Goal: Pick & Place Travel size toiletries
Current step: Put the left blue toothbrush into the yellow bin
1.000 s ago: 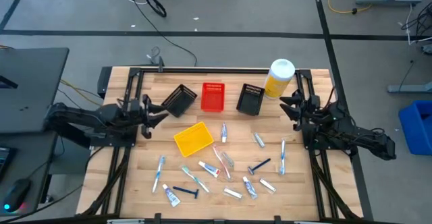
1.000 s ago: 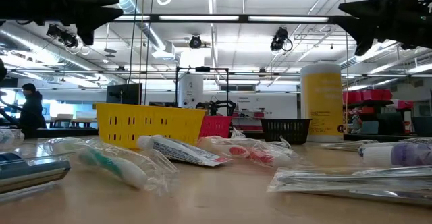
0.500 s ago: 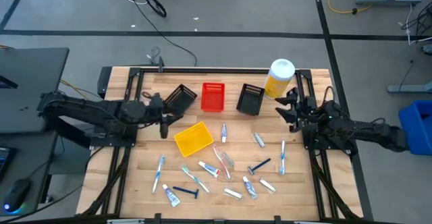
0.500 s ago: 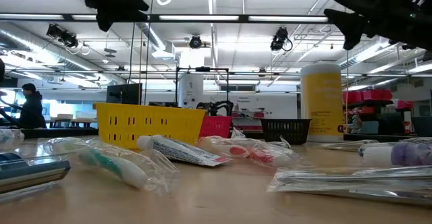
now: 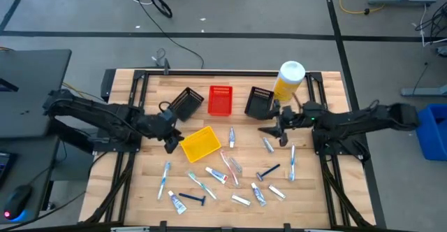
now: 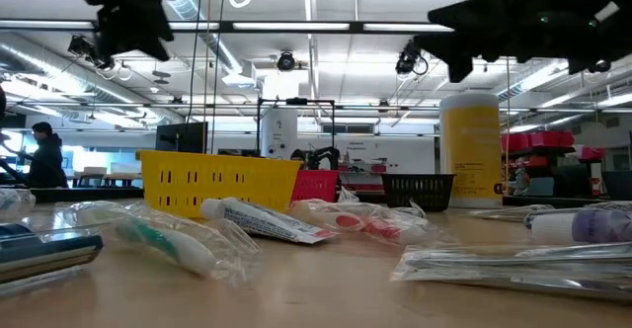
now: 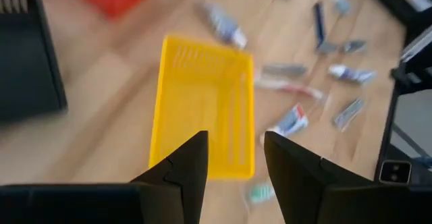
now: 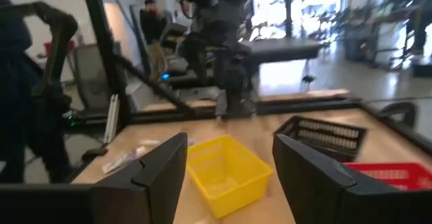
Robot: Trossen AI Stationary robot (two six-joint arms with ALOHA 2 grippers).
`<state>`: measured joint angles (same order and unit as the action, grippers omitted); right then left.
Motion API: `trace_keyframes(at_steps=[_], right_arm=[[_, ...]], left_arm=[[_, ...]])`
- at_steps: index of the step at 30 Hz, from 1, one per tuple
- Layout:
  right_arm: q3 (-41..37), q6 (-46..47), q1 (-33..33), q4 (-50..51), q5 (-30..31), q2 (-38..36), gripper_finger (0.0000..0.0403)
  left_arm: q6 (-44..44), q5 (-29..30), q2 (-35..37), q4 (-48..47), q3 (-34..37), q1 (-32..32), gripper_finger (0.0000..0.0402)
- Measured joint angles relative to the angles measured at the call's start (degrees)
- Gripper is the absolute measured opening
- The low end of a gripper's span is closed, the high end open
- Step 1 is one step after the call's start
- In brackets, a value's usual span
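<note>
Jaws: both pairs parted, empty. Left gripper (image 5: 172, 140): frame centre-left, just beside yellow basket (image 5: 200, 143). Right gripper (image 5: 274, 129): centre-right, above the nearest small tube (image 5: 267, 145). Toiletries (image 5: 223, 176): strewn across lower-centre tabletop, none lifted. Handling advice: descend vertically, fingers straddling one tube crosswise, clear of neighbours. Change versus one second ago: both arms have reached inward from the table's sides.

This is a big robot lab or workshop; the wooden table (image 5: 154, 183) stands on a grey floor with loose cables (image 5: 150, 0) lying about; long ceiling lights (image 6: 326, 27) and pipes run high over a wide hall; desks and a chair (image 8: 91, 75) fill the back; a person (image 6: 44, 160) stands far off.
</note>
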<state>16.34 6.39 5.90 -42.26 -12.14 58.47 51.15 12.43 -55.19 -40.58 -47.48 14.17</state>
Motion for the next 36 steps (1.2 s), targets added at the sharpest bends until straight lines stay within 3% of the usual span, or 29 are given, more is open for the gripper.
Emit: trace_keyframes(at_steps=[10,21,28,36], right_arm=[[5.59,-1.32,-5.24,0.06,0.09,13.85,0.0231],[5.97,-8.38,-6.07,-0.45,8.95,15.55,0.0224],[5.99,-10.19,-5.98,-1.66,10.64,15.53,0.0234],[5.99,-11.48,-5.96,-3.09,10.62,15.53,0.0223]], left_arm=[[24.54,-4.55,-8.72,-7.15,-0.07,12.05,0.0153],[54.39,-6.54,-23.97,-4.17,-0.09,24.76,0.0153],[61.92,-9.7,-31.94,0.22,-0.09,27.59,0.0153],[62.55,-9.55,-33.13,-0.82,-0.09,27.66,0.0153]])
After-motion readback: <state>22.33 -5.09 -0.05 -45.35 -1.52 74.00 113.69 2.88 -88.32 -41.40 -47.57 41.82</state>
